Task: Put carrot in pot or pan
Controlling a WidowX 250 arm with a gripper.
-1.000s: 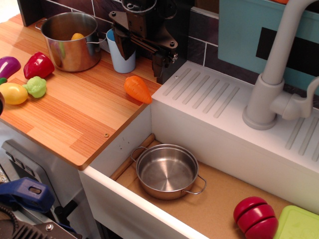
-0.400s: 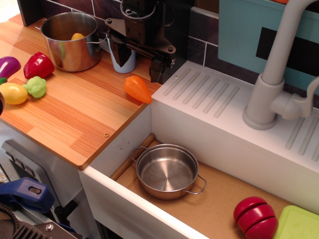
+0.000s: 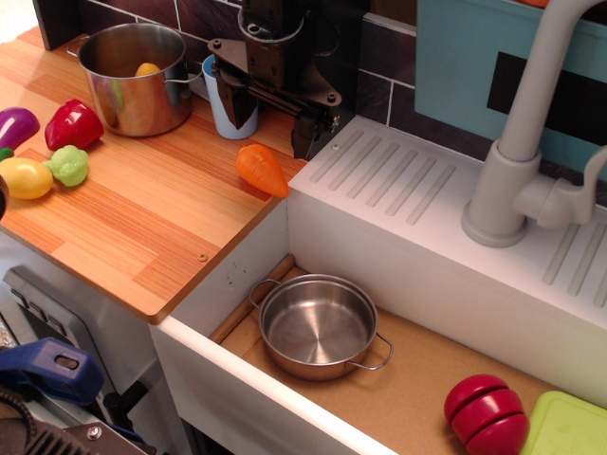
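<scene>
The orange toy carrot [image 3: 263, 170] lies on the wooden counter near its right edge, tip pointing toward the sink. The shallow steel pan [image 3: 318, 325] with two wire handles sits empty in the sink basin, below and to the right of the carrot. My black gripper [image 3: 270, 123] hangs just behind and above the carrot, open and empty, with one finger by the blue cup and the other by the sink's corner. It does not touch the carrot.
A taller steel pot [image 3: 137, 76] holding a yellow toy stands at the back left, with a blue cup [image 3: 228, 104] beside it. A red pepper [image 3: 72, 123], a green toy [image 3: 66, 165] and a lemon [image 3: 25, 177] lie at the left. A grey faucet [image 3: 517, 152] stands on the drainboard.
My gripper has shifted slightly left, then back right and a little lower, staying open above the carrot. The carrot and pan have not moved.
</scene>
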